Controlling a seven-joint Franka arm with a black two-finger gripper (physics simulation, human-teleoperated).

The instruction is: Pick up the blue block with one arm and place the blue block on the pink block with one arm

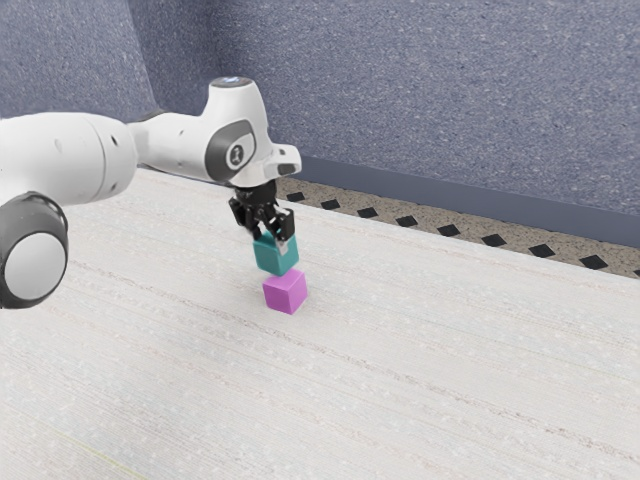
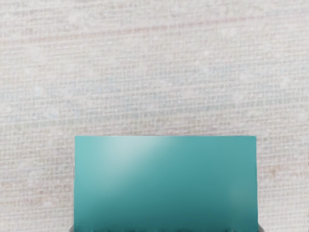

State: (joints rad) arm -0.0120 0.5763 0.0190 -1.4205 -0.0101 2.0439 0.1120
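The pale woven table [image 1: 450, 380] spreads across the scene. The white arm [image 1: 150, 150] comes in from the exterior view's left, its base cut off by the frame edge. The black gripper [image 1: 272, 240] points down, its fingers clamped on the top of the blue block [image 1: 277, 258], which covers their tips. The teal-toned block sits directly over the pink block [image 1: 285, 292]; whether they touch is unclear. From the wrist, the blue block [image 2: 165, 181] hides the pink one.
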